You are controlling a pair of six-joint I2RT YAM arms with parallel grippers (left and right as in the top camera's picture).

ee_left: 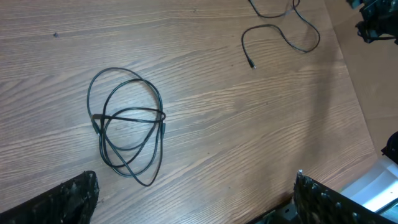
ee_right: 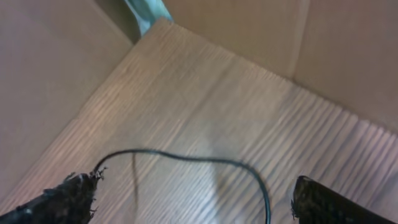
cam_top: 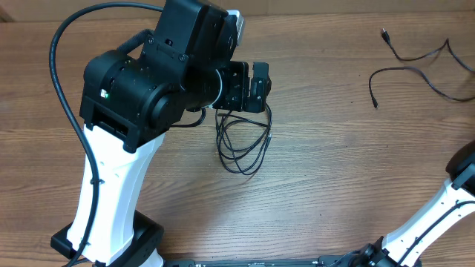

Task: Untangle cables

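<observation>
1. Cable bundle (cam_top: pixel 242 145) lies on the desk (cam_top: pixel 334 185) just left of centre. It is a coil of several loops crossing each other, directly at 6 o'clock from the left gripper (cam_top: pixel 249 87). In the left wrist view the bundle (ee_left: pixel 127 116) sits at 9 o'clock and nothing touches it.
2. Left gripper (ee_left: pixel 196 202): jaws spread wide and empty, hovering above the desk, bundle not between them.
3. Loose strands (cam_top: pixel 412 68) lie at 2 o'clock on the desk, well apart from the bundle. They look laid out singly, with plug ends free. Whether they cross where they run off the right edge of the overhead view, I cannot tell.
4. Right gripper (ee_right: pixel 196 202): jaws wide apart, gripping nothing. One thin strand (ee_right: pixel 186 158) curves across the desk below and between the fingers, not pinched.
5. Progress, my read: partway. The 2 o'clock strands look finished and the coil is not opened yet, so that is the remaining work.
6. Room: bare wood from centre out to 3 and 6 o'clock, plenty of space to drag loops open.
7. Edges: the desk edge runs close past the loose strands at 1–3 o'clock in the left wrist view. The right wrist view shows a desk corner at 12 o'clock with brown panels just behind it. Pulls toward that side risk dropping a strand off the desk.
</observation>
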